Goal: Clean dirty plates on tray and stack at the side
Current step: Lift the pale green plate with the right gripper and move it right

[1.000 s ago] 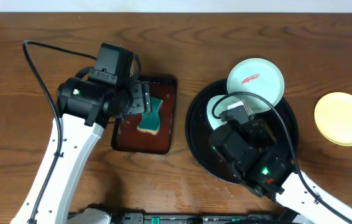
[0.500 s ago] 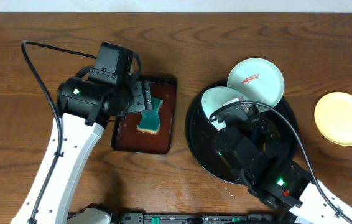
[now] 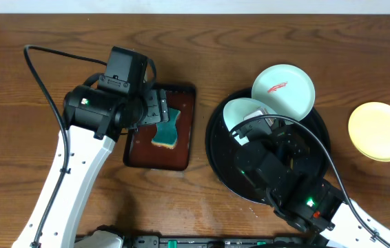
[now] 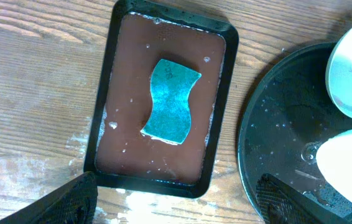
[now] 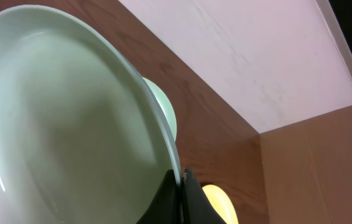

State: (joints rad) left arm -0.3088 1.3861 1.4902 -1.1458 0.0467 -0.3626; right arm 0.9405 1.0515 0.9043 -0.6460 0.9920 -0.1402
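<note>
glossy black tray [image 4: 275,143] w/ wet beads, matt wood-grain table [image 3: 284,34], rough sponge [image 4: 171,99].

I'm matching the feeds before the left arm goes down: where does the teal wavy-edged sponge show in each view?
Overhead: the teal wavy-edged sponge lies left of centre, in the small rectangular red-brown tray.
Left wrist: mid-frame, in that same tray.
Right wrist: not in it; a pale plate fills the left half of the view.
Shared landmark: the large round glossy black tray, right of the sponge in overhead and left wrist.
</note>
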